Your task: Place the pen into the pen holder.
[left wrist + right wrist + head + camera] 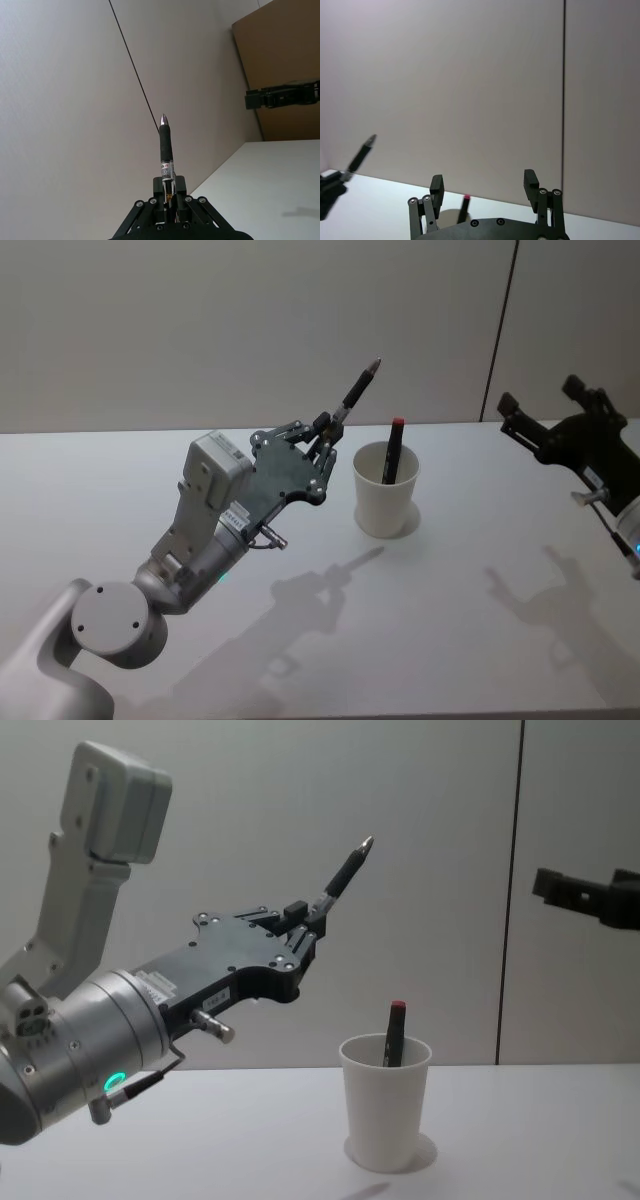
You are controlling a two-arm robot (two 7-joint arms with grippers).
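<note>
Lifted, not yet inserted: the left gripper (326,430), clamped on the black pen (358,388), holds it tip-up above-left of the white paper cup (385,502) (red-capped pen (393,448) already inside); right gripper (484,186) moving far right, fingers apart.

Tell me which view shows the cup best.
The chest view: the cup stands side-on, whole from rim to base, a red-tipped pen in it. The head view looks down on it from above, at a slant. In the right wrist view the right end effector hides most of it.
</note>
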